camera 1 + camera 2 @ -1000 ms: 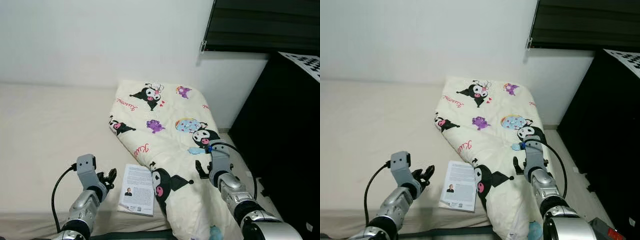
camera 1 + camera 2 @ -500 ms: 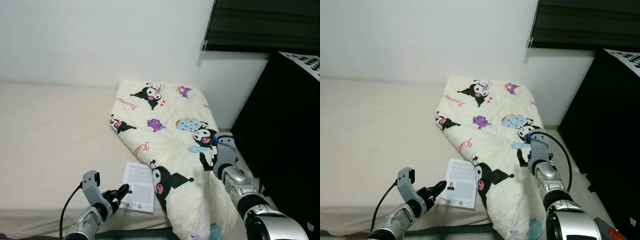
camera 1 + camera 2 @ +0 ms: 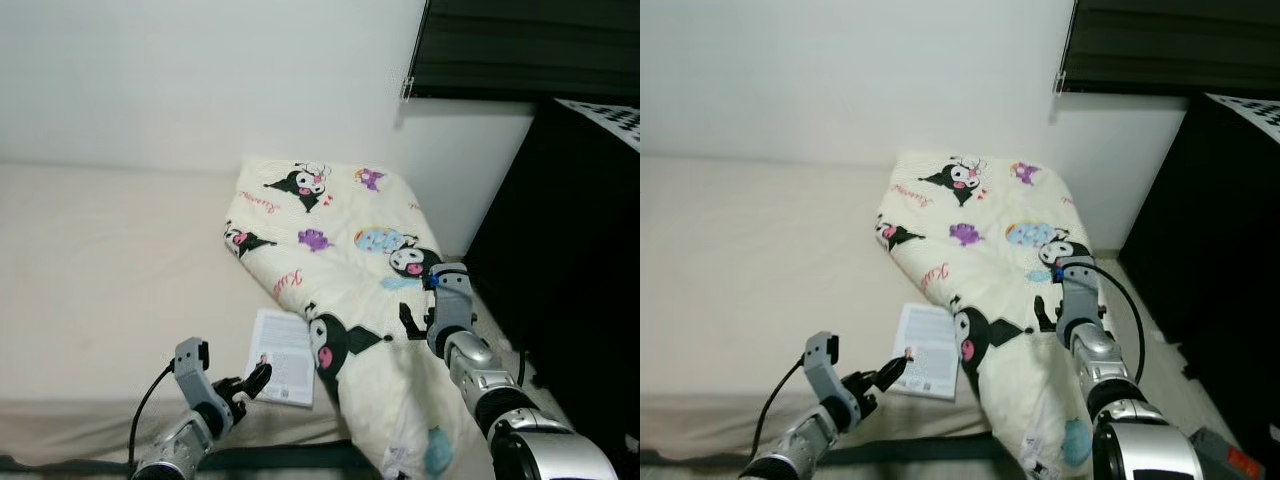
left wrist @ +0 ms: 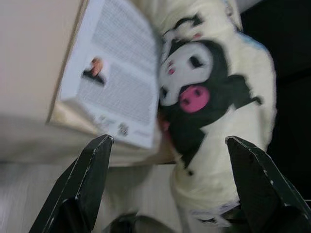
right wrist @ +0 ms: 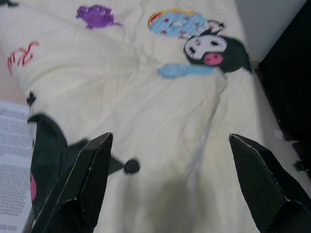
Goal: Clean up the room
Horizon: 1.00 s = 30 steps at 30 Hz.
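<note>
A white book [image 3: 285, 343] lies back cover up near the front edge of the beige mattress [image 3: 100, 270], its right side tucked against a cream blanket [image 3: 340, 250] printed with black cartoon figures. The blanket runs from the wall to the bed's front right corner and hangs over the edge. My left gripper [image 3: 252, 381] is open, low at the mattress edge, with its tips just short of the book's [image 4: 112, 82] near corner. My right gripper [image 3: 412, 322] is open and hovers just above the blanket's [image 5: 146, 121] right side, holding nothing.
A tall black cabinet [image 3: 580, 260] stands right of the bed, with a checkerboard sheet [image 3: 615, 118] on top. A narrow strip of floor [image 3: 500, 345] runs between the two. A white wall is behind the bed and a dark blind [image 3: 520, 45] hangs at the upper right.
My left arm has dropped low and moved to the right, so its tips now sit at the book's near corner. My right gripper shifted slightly toward the blanket's right edge. The camera view moved a little.
</note>
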Available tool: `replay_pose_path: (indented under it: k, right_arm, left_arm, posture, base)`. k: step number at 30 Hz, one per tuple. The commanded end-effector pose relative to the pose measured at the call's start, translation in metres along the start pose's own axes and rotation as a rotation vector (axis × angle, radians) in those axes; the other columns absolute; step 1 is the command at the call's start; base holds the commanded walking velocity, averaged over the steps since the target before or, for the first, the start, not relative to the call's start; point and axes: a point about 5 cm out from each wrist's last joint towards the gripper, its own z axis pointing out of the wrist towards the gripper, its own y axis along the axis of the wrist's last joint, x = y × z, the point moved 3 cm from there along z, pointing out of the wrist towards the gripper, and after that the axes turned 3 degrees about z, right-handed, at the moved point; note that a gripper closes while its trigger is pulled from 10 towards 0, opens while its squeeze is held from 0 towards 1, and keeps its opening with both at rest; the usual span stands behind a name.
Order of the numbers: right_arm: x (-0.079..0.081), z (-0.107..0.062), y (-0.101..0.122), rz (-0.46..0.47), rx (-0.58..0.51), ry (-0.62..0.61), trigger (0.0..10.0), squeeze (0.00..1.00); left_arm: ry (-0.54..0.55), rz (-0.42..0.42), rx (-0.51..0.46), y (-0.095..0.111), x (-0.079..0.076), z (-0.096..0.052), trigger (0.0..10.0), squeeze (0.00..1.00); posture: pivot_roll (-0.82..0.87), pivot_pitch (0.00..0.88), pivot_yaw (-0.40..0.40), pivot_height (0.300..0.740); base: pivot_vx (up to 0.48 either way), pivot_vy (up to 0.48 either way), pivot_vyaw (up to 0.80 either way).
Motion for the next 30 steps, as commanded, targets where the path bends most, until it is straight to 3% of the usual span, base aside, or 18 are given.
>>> replay_pose_path:
  k: [1, 7, 8, 9, 11, 13, 18, 19, 20, 22, 23, 24, 25, 26, 27, 28, 30]
  right_arm:
    - [-0.001, 0.0, 0.0, 0.006, 0.004, -0.002, 10.0, 0.0]
    - [0.003, 0.0, -0.002, 0.005, 0.007, 0.01, 10.0, 0.0]
    - [0.004, 0.0, -0.003, 0.004, 0.008, 0.017, 10.0, 0.0]
    - [0.004, 0.0, -0.003, 0.004, 0.008, 0.017, 10.0, 0.0]
    - [0.007, 0.0, -0.004, 0.003, 0.009, 0.026, 10.0, 0.0]
    - [0.007, -0.001, -0.005, 0.002, 0.01, 0.029, 10.0, 0.0]
    - [0.006, -0.001, -0.006, 0.001, 0.011, 0.029, 10.0, 0.0]
    - [0.005, -0.002, -0.009, -0.001, 0.015, 0.028, 10.0, 0.0]
    - [0.005, -0.002, -0.009, -0.001, 0.015, 0.028, 10.0, 0.0]
    - [0.005, -0.003, -0.011, -0.003, 0.018, 0.03, 10.0, 0.0]
    - [0.005, -0.003, -0.011, -0.003, 0.018, 0.03, 10.0, 0.0]
    - [0.006, -0.004, -0.012, -0.005, 0.019, 0.034, 10.0, 0.0]
    - [0.006, -0.004, -0.013, -0.006, 0.02, 0.035, 10.0, 0.0]
    - [0.006, -0.004, -0.014, -0.006, 0.02, 0.036, 10.0, 0.0]
    - [0.006, -0.004, -0.014, -0.006, 0.021, 0.036, 10.0, 0.0]
    - [0.006, -0.004, -0.014, -0.006, 0.021, 0.036, 10.0, 0.0]
    - [0.006, -0.005, -0.016, -0.006, 0.024, 0.037, 10.0, 0.0]
  left_arm:
    - [0.003, -0.019, -0.011, 0.005, -0.005, 0.005, 10.0, 1.0]
    - [0.04, -0.049, -0.001, 0.01, -0.013, 0.014, 10.0, 1.0]
    - [0.022, -0.057, 0.013, 0.009, -0.018, 0.016, 10.0, 0.84]
    - [0.022, -0.057, 0.013, 0.009, -0.018, 0.016, 10.0, 0.84]
    - [-0.002, -0.071, 0.048, 0.003, -0.025, 0.018, 10.0, 0.05]
    - [-0.003, -0.076, 0.065, 0.001, -0.029, 0.02, 10.0, 0.0]
    - [-0.009, -0.081, 0.064, 0.002, -0.033, 0.022, 10.0, 0.0]
    - [-0.01, 0.034, -0.012, 0.019, -0.039, 0.026, 10.0, 0.0]
    - [-0.01, 0.034, -0.012, 0.019, -0.039, 0.026, 10.0, 0.0]
    - [-0.001, 0.138, -0.11, 0.039, -0.045, 0.028, 10.0, 0.0]
    - [-0.001, 0.138, -0.11, 0.039, -0.045, 0.028, 10.0, 0.0]
    - [0.02, 0.271, -0.291, 0.081, -0.054, 0.025, 10.0, 0.0]
    - [0.027, 0.333, -0.365, 0.099, -0.059, 0.021, 10.0, 0.0]
    - [0.029, 0.369, -0.404, 0.108, -0.062, 0.019, 10.0, 0.0]
    - [0.066, 0.491, -0.451, 0.124, -0.063, 0.014, 10.0, 0.0]
    - [0.066, 0.491, -0.451, 0.124, -0.063, 0.014, 10.0, 0.0]
    - [0.099, 0.64, -0.507, 0.142, -0.066, 0.007, 10.0, 0.0]
  posture:
    - [-0.05, 0.0, -0.052, 0.61]
    - [-0.05, 0.0, -0.051, 0.585]
    - [-0.05, 0.0, -0.051, 0.58]
    - [-0.05, 0.0, -0.051, 0.58]
    - [-0.05, 0.0, -0.047, 0.57]
    - [-0.06, 0.0, -0.047, 0.56]
    - [-0.06, 0.0, -0.047, 0.55]
    - [-0.06, 0.007, -0.049, 0.54]
    - [-0.06, 0.007, -0.049, 0.54]
    - [-0.06, 0.014, -0.05, 0.53]
    - [-0.06, 0.014, -0.05, 0.53]
    - [-0.06, 0.023, -0.051, 0.52]
    - [-0.06, 0.027, -0.05, 0.515]
    - [-0.06, 0.028, -0.05, 0.51]
    - [-0.06, 0.036, -0.051, 0.505]
    - [-0.06, 0.036, -0.051, 0.505]
    - [-0.05, 0.044, -0.052, 0.495]
  base:
    - [0.0, 0.0, 0.0]
    - [0.0, 0.0, 0.0]
    - [0.0, 0.0, 0.0]
    - [0.0, 0.0, 0.0]
    - [0.0, 0.0, 0.0]
    - [0.0, 0.0, 0.0]
    - [0.0, 0.0, 0.0]
    - [0.0, 0.0, 0.0]
    - [0.0, 0.0, 0.0]
    - [0.0, 0.0, 0.0]
    - [0.0, 0.0, 0.0]
    - [0.0, 0.0, 0.0]
    - [0.0, 0.0, 0.0]
    - [0.0, 0.0, 0.0]
    - [0.0, 0.0, 0.0]
    - [0.0, 0.0, 0.0]
    - [0.0, 0.0, 0.0]
